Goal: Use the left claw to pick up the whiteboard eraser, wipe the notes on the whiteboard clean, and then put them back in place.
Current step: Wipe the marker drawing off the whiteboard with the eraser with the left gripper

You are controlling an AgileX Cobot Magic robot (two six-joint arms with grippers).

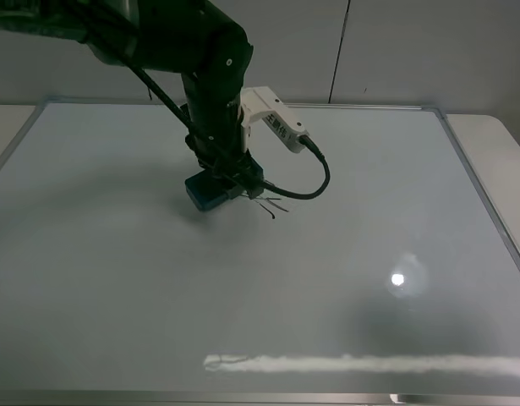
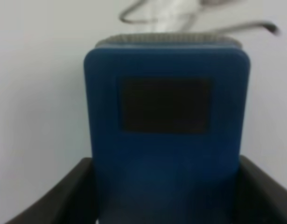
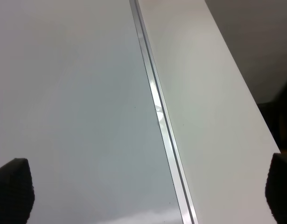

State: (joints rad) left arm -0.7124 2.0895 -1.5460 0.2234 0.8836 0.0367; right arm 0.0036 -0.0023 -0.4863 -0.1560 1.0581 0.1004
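The teal-blue whiteboard eraser [image 1: 205, 194] rests on the large whiteboard [image 1: 344, 254], left of centre toward the back. My left claw [image 1: 228, 176] comes down from above and is shut on it. In the left wrist view the eraser [image 2: 166, 107] fills the frame between the two black fingers [image 2: 64, 191] of the left claw [image 2: 166, 200]. The notes [image 1: 269, 204], a thin black scribble, lie just right of the eraser, and they show blurred past its far edge [image 2: 157, 14]. My right gripper [image 3: 145, 191] is open and empty over the board's frame.
The whiteboard's silver frame [image 3: 157, 107] runs along the white table [image 3: 213, 102]. The white box module [image 1: 272, 118] and black cable [image 1: 314, 182] hang off the left arm above the notes. Light glare [image 1: 397, 279] marks the board's right front.
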